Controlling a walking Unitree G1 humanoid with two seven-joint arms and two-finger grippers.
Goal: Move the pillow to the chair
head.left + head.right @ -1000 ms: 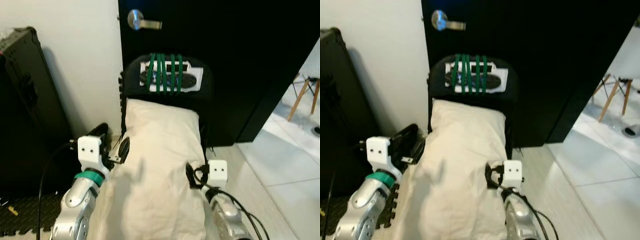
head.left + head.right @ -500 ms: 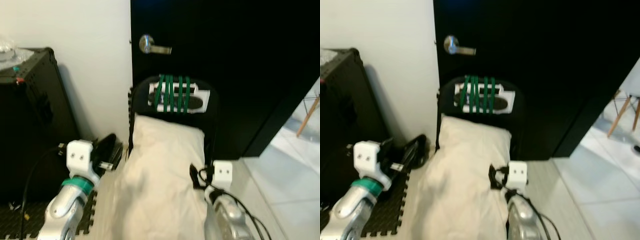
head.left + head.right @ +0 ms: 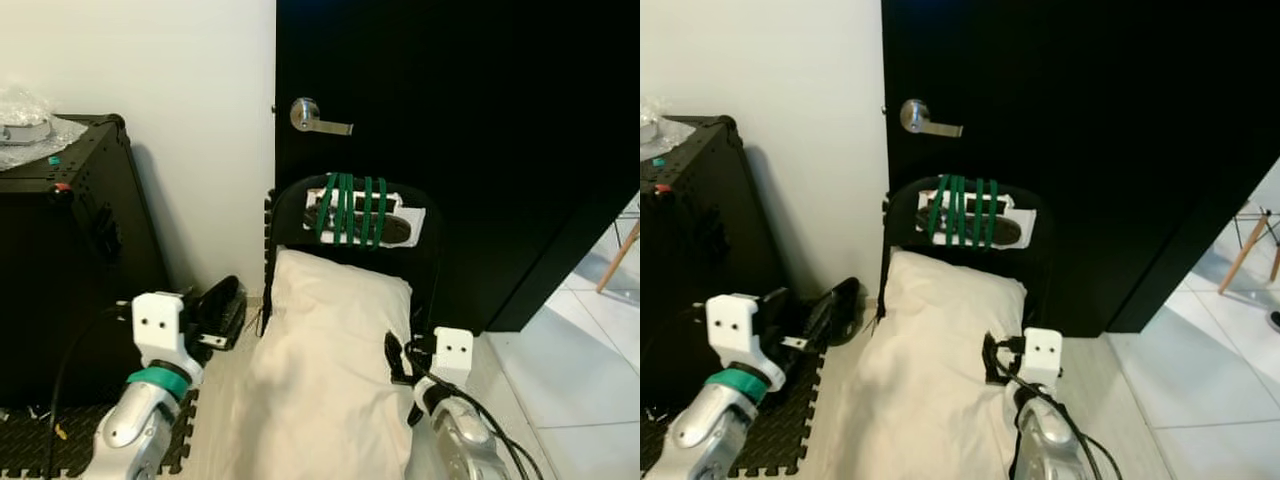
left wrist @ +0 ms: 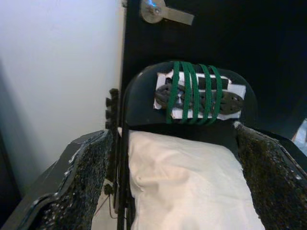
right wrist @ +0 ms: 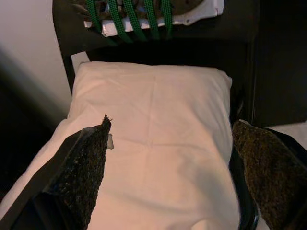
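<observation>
The pillow [image 3: 335, 370], cream-coloured, lies on the seat of the black chair [image 3: 290, 205], its far end up against the foot of the backrest and its near end reaching toward the robot. It sits between the two pincers.

The left pincer [image 3: 222, 312] hangs off the pillow's left edge, close to it but not touching, over the dark foam floor mat [image 3: 775, 435]. Its wrist view shows both black fingers [image 4: 84, 177] spread wide, with the chair back and the pillow's far end ahead, framed in the gap between them.

The right pincer [image 3: 398, 362] sits at the pillow's right edge, about halfway along it. In its wrist view the fingers [image 5: 88, 163] stand wide apart with nothing gripped, the pillow spreading across below and ahead of them; whether a fingertip grazes the fabric cannot be told.

Ahead of both pincers, green cords [image 3: 350, 210] are wrapped over a white panel on the backrest. Behind the chair stands a black door [image 3: 480, 120] with a silver lever handle [image 3: 315, 116]. Left of the left pincer is a black case [image 3: 60, 250].
</observation>
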